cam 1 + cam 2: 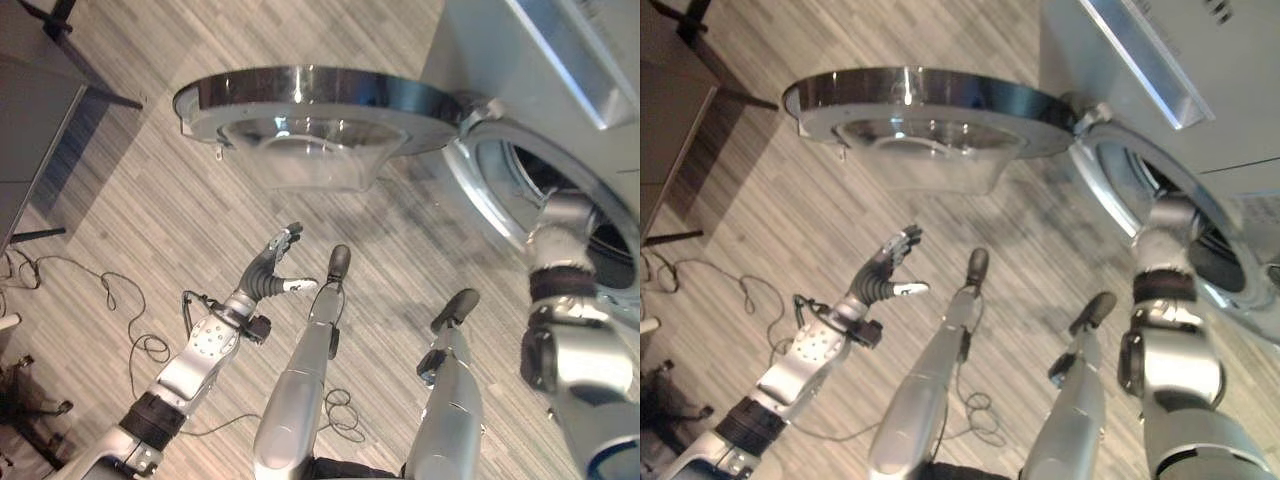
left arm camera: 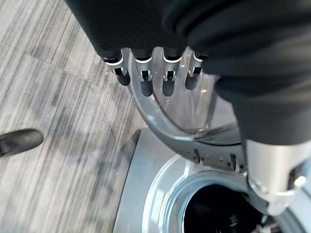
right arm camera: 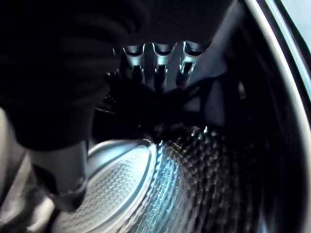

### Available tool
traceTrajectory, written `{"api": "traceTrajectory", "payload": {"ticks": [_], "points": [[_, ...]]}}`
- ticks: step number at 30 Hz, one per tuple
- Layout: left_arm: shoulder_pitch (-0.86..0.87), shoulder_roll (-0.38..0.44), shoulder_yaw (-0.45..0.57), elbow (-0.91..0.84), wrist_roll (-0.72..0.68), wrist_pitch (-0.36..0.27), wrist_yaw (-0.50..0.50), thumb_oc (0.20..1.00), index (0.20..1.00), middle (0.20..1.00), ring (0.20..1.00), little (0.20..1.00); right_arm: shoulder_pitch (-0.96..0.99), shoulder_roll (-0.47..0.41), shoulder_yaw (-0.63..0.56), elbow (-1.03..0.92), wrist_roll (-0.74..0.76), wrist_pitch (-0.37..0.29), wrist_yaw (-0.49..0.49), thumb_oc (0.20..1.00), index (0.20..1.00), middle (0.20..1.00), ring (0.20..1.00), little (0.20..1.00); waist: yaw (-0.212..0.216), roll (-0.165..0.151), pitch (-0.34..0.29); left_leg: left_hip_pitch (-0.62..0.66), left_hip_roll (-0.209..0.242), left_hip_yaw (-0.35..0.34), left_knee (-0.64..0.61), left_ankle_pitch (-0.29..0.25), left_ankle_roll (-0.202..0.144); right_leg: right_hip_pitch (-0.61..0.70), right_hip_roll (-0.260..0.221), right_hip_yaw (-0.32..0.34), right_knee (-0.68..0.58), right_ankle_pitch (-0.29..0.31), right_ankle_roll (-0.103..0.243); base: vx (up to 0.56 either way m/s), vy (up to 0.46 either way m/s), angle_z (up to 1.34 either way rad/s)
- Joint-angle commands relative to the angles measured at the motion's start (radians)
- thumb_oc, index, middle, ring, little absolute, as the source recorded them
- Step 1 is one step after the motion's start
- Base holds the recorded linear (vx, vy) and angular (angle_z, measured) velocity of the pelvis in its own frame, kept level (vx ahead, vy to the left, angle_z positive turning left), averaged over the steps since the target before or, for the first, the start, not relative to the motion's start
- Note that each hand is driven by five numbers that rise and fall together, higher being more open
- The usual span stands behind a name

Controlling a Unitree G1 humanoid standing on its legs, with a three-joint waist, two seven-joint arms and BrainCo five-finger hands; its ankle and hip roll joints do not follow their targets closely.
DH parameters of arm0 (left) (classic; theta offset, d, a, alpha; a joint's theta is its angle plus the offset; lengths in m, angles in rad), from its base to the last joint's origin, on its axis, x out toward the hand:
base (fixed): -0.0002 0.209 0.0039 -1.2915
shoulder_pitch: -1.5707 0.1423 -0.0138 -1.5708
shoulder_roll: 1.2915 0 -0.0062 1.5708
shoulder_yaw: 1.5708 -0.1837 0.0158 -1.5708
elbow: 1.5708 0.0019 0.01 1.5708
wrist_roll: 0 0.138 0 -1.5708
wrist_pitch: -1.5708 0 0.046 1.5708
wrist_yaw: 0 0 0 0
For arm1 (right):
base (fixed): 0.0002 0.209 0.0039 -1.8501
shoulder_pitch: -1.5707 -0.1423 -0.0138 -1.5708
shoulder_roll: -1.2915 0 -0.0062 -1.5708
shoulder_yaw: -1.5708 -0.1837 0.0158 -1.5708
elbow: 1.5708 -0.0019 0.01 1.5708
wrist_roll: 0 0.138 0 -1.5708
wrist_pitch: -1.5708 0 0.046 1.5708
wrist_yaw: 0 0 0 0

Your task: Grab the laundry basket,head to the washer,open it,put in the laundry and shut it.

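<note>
The washer (image 1: 520, 60) stands at the right with its round glass door (image 1: 310, 105) swung wide open over the floor. My right arm reaches through the porthole (image 1: 1120, 175), and the hand is out of sight there. In the right wrist view my right hand (image 3: 160, 58) is inside the shiny drum (image 3: 194, 170). A dark piece of laundry (image 3: 141, 104) lies just past its fingers, and the thumb (image 3: 68, 184) stays apart from the cloth. My left hand (image 1: 268, 275) hovers open over the floor below the door, holding nothing.
A dark table (image 1: 30, 120) with thin black legs stands at the far left. A wheeled chair base (image 1: 25, 400) sits at the lower left. Striped wood flooring lies between the table and the open door.
</note>
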Motion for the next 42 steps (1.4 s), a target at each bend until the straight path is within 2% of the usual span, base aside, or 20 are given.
{"api": "traceTrajectory", "payload": {"ticks": [1, 4, 6, 7, 10, 11, 14, 18, 21, 24, 27, 30, 31, 32, 34, 37, 39, 40, 41, 42], "points": [[0.082, -0.011, -0.005, 0.02, -0.01, -0.012, -0.06, 1.0, 1.0, 1.0, 1.0, 1.0, 0.179, 0.014, -0.005, -0.08, -0.034, -0.05, 0.111, 1.0, 1.0, 1.0, 1.0, 1.0, -0.016, -0.027, -0.059, 0.048, 0.023, 0.073, 0.127, -0.234, -0.016, 0.018, 0.025, 0.033, 0.066, -0.102, 0.001, -0.01, 0.061, -0.18], [0.112, -0.003, 0.011, 0.039, -0.003, -0.012, -0.077, 1.0, 1.0, 1.0, 1.0, 1.0, 0.302, 0.053, 0.027, -0.126, -0.106, -0.011, 0.122, 1.0, 1.0, 1.0, 1.0, 1.0, -0.037, -0.049, -0.069, 0.068, 0.028, 0.077, 0.145, -0.249, -0.012, 0.042, 0.026, 0.034, 0.063, -0.098, 0.0, 0.01, 0.066, -0.08], [0.159, 0.029, 0.041, 0.057, 0.02, -0.008, -0.104, 1.0, 1.0, 1.0, 1.0, 1.0, 0.488, 0.06, 0.106, -0.159, -0.269, 0.077, 0.134, 1.0, 1.0, 1.0, 1.0, 1.0, -0.068, -0.083, -0.087, 0.104, 0.039, 0.087, 0.164, -0.269, -0.011, 0.085, 0.027, 0.037, 0.052, -0.089, -0.001, 0.03, 0.054, -0.09], [0.167, 0.03, 0.043, 0.055, 0.021, -0.009, -0.105, 1.0, 1.0, 1.0, 1.0, 1.0, 0.496, 0.064, 0.108, -0.166, -0.275, 0.08, 0.13, 1.0, 1.0, 1.0, 1.0, 1.0, -0.07, -0.085, -0.089, 0.107, 0.038, 0.088, 0.165, -0.27, -0.011, 0.089, 0.028, 0.037, 0.05, -0.088, -0.001, 0.09, 0.105, -0.22], [0.275, 0.112, 0.097, 0.083, 0.1, 0.01, -0.166, 1.0, 1.0, 1.0, 1.0, 1.0, 0.731, 0.03, 0.197, -0.2, -0.536, 0.22, 0.181, 1.0, 1.0, 1.0, 1.0, 1.0, -0.112, -0.129, -0.139, 0.2, 0.038, 0.122, 0.199, -0.29, -0.009, 0.199, 0.009, 0.033, 0.017, -0.046, 0.0, 0.08, 0.156, -0.26], [0.279, 0.113, 0.099, 0.082, 0.1, 0.011, -0.166, 1.0, 1.0, 1.0, 1.0, 1.0, 0.734, 0.031, 0.2, -0.203, -0.538, 0.222, 0.18, 1.0, 1.0, 1.0, 1.0, 1.0, -0.112, -0.126, -0.145, 0.214, 0.045, 0.115, 0.196, -0.314, -0.014, 0.211, 0.018, 0.044, 0.017, -0.066, 0.012, 0.07, 0.157, -0.21], [0.328, 0.125, 0.145, 0.13, 0.168, 0.015, -0.177, 1.0, 1.0, 1.0, 1.0, 1.0, 0.84, 0.025, 0.213, -0.26, -0.576, 0.263, 0.24, 1.0, 1.0, 1.0, 1.0, 1.0, -0.136, -0.151, -0.187, 0.282, 0.044, 0.147, 0.222, -0.324, 0.001, 0.282, 0.0, 0.056, -0.012, -0.025, 0.017, 0.1, 0.136, -0.2], [0.395, 0.109, 0.221, 0.193, 0.233, 0.018, -0.186, 1.0, 1.0, 1.0, 1.0, 1.0, 0.93, 0.025, 0.199, -0.385, -0.532, 0.308, 0.347, 1.0, 1.0, 1.0, 1.0, 1.0, -0.169, -0.163, -0.264, 0.411, 0.04, 0.204, 0.199, -0.355, 0.027, 0.341, -0.012, 0.109, -0.032, 0.064, 0.05, 0.11, 0.185, -0.38], [0.423, 0.075, 0.256, 0.261, 0.293, 0.028, -0.195, 1.0, 1.0, 1.0, 1.0, 1.0, 0.976, 0.003, 0.164, -0.499, -0.487, 0.331, 0.419, 1.0, 1.0, 1.0, 1.0, 1.0, -0.195, -0.171, -0.315, 0.509, 0.03, 0.245, 0.135, -0.349, 0.048, 0.36, -0.015, 0.152, -0.028, 0.132, 0.063, 0.1, 0.155, -0.68], [0.422, 0.024, 0.288, 0.328, 0.319, 0.043, -0.189, 1.0, 1.0, 1.0, 1.0, 1.0, 0.968, 0.03, 0.039, -0.653, -0.349, 0.31, 0.451, 1.0, 1.0, 1.0, 1.0, 1.0, -0.218, -0.164, -0.362, 0.613, 0.024, 0.281, 0.069, -0.353, 0.075, 0.373, 0.003, 0.187, 0.003, 0.129, 0.063, 0.08, 0.109, -0.56], [0.415, -0.005, 0.292, 0.357, 0.327, 0.044, -0.191, 1.0, 1.0, 1.0, 1.0, 1.0, 0.954, 0.05, -0.044, -0.714, -0.326, 0.276, 0.427, 1.0, 1.0, 1.0, 1.0, 1.0, -0.227, -0.163, -0.39, 0.651, 0.016, 0.292, 0.043, -0.355, 0.083, 0.386, 0.009, 0.193, 0.008, 0.13, 0.063, 0.11, 0.053, -0.38], [0.388, -0.043, 0.274, 0.364, 0.305, 0.053, -0.177, 1.0, 1.0, 1.0, 1.0, 1.0, 0.829, 0.048, -0.168, -0.762, -0.272, 0.15, 0.317, 1.0, 1.0, 1.0, 1.0, 1.0, -0.23, -0.16, -0.431, 0.693, 0.008, 0.299, 0.001, -0.354, 0.088, 0.401, 0.018, 0.212, -0.023, 0.15, 0.063, 0.06, 0.014, -0.12], [0.384, -0.044, 0.273, 0.365, 0.305, 0.054, -0.176, 1.0, 1.0, 1.0, 1.0, 1.0, 0.825, 0.046, -0.169, -0.761, -0.272, 0.149, 0.315, 1.0, 1.0, 1.0, 1.0, 1.0, -0.228, -0.159, -0.43, 0.693, 0.007, 0.301, -0.002, -0.352, 0.089, 0.4, 0.018, 0.213, -0.025, 0.153, 0.063, 0.03, 0.002, -0.14], [0.365, -0.051, 0.249, 0.371, 0.297, 0.06, -0.166, 1.0, 1.0, 1.0, 1.0, 1.0, 0.733, 0.004, -0.191, -0.784, -0.253, 0.087, 0.256, 1.0, 1.0, 1.0, 1.0, 1.0, -0.216, -0.163, -0.44, 0.694, 0.01, 0.302, -0.005, -0.348, 0.089, 0.402, 0.025, 0.21, -0.042, 0.132, 0.063, 0.03, -0.015, -0.14], [0.343, -0.059, 0.226, 0.389, 0.297, 0.067, -0.155, 1.0, 1.0, 1.0, 1.0, 1.0, 0.63, -0.045, -0.198, -0.776, -0.218, 0.037, 0.196, 1.0, 1.0, 1.0, 1.0, 1.0, -0.196, -0.171, -0.456, 0.703, 0.008, 0.308, -0.012, -0.347, 0.087, 0.415, 0.023, 0.196, -0.059, 0.136, 0.063, 0.05, -0.025, -0.13], [0.339, -0.057, 0.212, 0.385, 0.295, 0.074, -0.157, 1.0, 1.0, 1.0, 1.0, 1.0, 0.564, -0.132, -0.179, -0.747, -0.22, 0.034, 0.156, 1.0, 1.0, 1.0, 1.0, 1.0, -0.18, -0.183, -0.467, 0.709, 0.014, 0.302, -0.021, -0.343, 0.08, 0.429, 0.024, 0.186, -0.067, 0.134, 0.063, 0.06, -0.057, -0.04], [0.345, -0.058, 0.204, 0.381, 0.282, 0.078, -0.161, 1.0, 1.0, 1.0, 1.0, 1.0, 0.51, -0.266, -0.145, -0.708, -0.279, 0.078, 0.129, 1.0, 1.0, 1.0, 1.0, 1.0, -0.166, -0.197, -0.475, 0.715, 0.021, 0.297, -0.028, -0.338, 0.072, 0.44, 0.028, 0.174, -0.069, 0.124, 0.063, 0.03, -0.071, 0.07], [0.355, -0.057, 0.197, 0.376, 0.27, 0.075, -0.17, 1.0, 1.0, 1.0, 1.0, 1.0, 0.447, -0.456, -0.079, -0.619, -0.419, 0.147, 0.111, 1.0, 1.0, 1.0, 1.0, 1.0, -0.152, -0.21, -0.476, 0.717, 0.032, 0.293, -0.026, -0.334, 0.064, 0.45, 0.035, 0.165, -0.07, 0.105, 0.06, 0.02, -0.089, 0.09], [0.358, -0.049, 0.19, 0.375, 0.265, 0.07, -0.173, 1.0, 1.0, 1.0, 1.0, 1.0, 0.413, -0.549, -0.03, -0.571, -0.495, 0.186, 0.114, 1.0, 1.0, 1.0, 1.0, 1.0, -0.142, -0.219, -0.478, 0.72, 0.04, 0.29, -0.025, -0.336, 0.058, 0.456, 0.042, 0.162, -0.073, 0.09, 0.057, 0.01, -0.071, 0.04], [0.357, -0.055, 0.194, 0.375, 0.265, 0.069, -0.173, 1.0, 1.0, 1.0, 1.0, 1.0, 0.396, -0.554, -0.016, -0.561, -0.494, 0.184, 0.114, 1.0, 1.0, 1.0, 1.0, 1.0, -0.147, -0.218, -0.478, 0.716, 0.036, 0.29, -0.026, -0.329, 0.059, 0.453, 0.038, 0.163, -0.074, 0.094, 0.057, 0.01, -0.044, 0.11]]}}
